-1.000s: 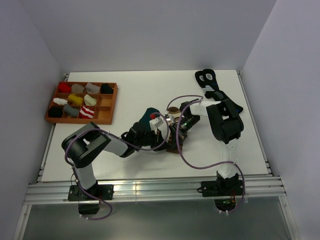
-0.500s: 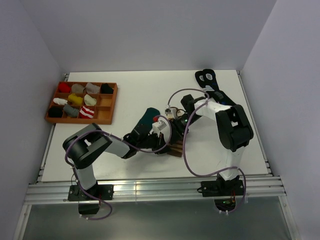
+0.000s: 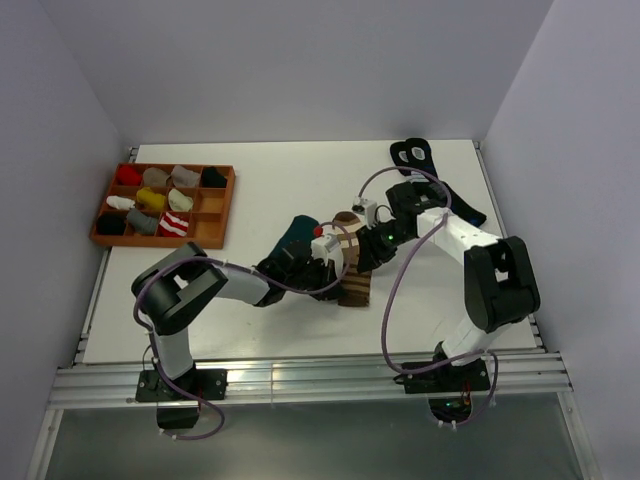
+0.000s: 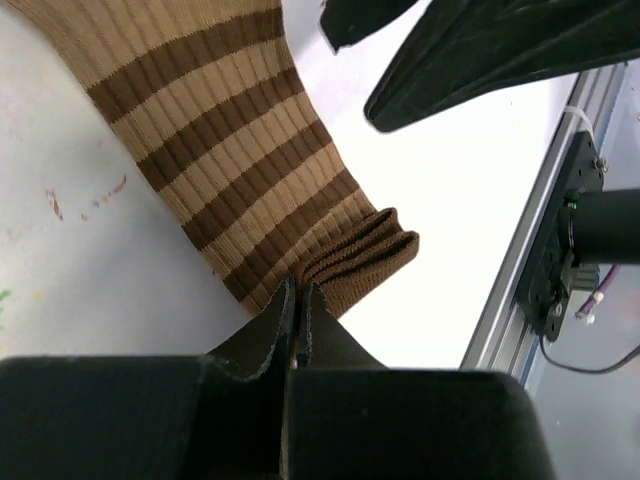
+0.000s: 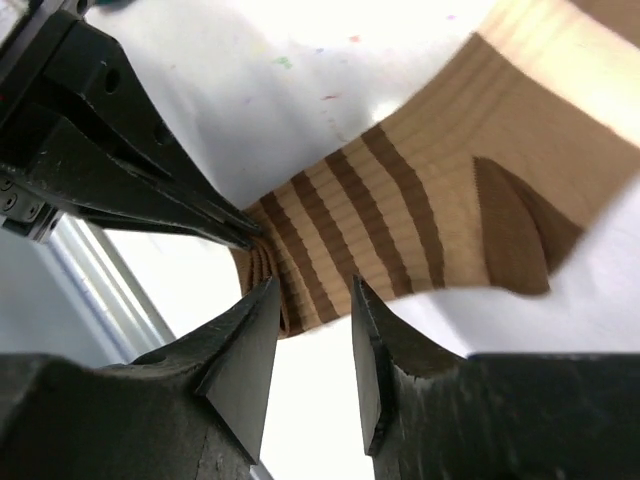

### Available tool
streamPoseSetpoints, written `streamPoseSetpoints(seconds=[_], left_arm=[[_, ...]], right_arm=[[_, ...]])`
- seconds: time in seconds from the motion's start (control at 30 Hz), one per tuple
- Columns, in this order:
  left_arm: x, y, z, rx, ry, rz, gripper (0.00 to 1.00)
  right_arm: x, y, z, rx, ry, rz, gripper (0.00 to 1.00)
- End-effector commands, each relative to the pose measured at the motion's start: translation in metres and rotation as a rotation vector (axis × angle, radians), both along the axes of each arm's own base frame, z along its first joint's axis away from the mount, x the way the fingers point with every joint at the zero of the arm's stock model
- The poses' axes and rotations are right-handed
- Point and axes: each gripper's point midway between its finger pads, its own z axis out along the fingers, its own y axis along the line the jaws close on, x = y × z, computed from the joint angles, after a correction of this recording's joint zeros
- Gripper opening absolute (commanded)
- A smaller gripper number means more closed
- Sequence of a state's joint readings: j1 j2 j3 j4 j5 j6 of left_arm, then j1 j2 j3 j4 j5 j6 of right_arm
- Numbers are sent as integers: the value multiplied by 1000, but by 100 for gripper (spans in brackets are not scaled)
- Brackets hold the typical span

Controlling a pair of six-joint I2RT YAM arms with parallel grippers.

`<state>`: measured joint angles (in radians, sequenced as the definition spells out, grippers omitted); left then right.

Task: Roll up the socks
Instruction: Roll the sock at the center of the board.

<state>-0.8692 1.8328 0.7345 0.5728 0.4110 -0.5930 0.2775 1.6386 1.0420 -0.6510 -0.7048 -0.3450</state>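
The brown sock with cream stripes [image 3: 352, 282] lies flat on the white table between both arms, its cuff toward the near edge. My left gripper [image 3: 328, 268] is shut on the folded cuff edge, pinching it at the fingertips in the left wrist view [image 4: 297, 288], where the sock [image 4: 220, 130] stretches away. My right gripper [image 3: 366, 254] is open, its jaws just above the cuff from the other side [image 5: 310, 300]; the sock [image 5: 400, 210] and the left gripper [image 5: 130, 180] show beyond them. The dark green sock [image 3: 293, 236] lies under the left arm, partly hidden.
A brown wooden tray [image 3: 218, 210] with several rolled socks stands at the left. Black socks with blue-and-white marks lie at the back right [image 3: 412, 153] and beside the right arm [image 3: 458, 207]. The table's near edge and metal rail [image 4: 560, 230] are close to the cuff.
The right arm has swung out to the right and its gripper has backed off from the cuff. The striped sock, bunched before, now lies stretched out flat. The left gripper still pinches the cuff.
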Motion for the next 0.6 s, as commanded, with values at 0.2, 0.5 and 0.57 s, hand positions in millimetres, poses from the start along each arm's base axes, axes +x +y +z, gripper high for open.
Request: streamPoseSetpoints(seconds=[0.2, 0.5, 0.57], left_arm=[[10, -13, -5, 127, 84, 45, 0], [11, -22, -1, 206, 159, 35, 1], [12, -23, -1, 235, 177, 33, 0]], right_arm=[[24, -28, 22, -32, -288, -64, 41], [8, -41, 40, -61, -536, 32, 41], [-3, -41, 38, -63, -561, 82, 41]])
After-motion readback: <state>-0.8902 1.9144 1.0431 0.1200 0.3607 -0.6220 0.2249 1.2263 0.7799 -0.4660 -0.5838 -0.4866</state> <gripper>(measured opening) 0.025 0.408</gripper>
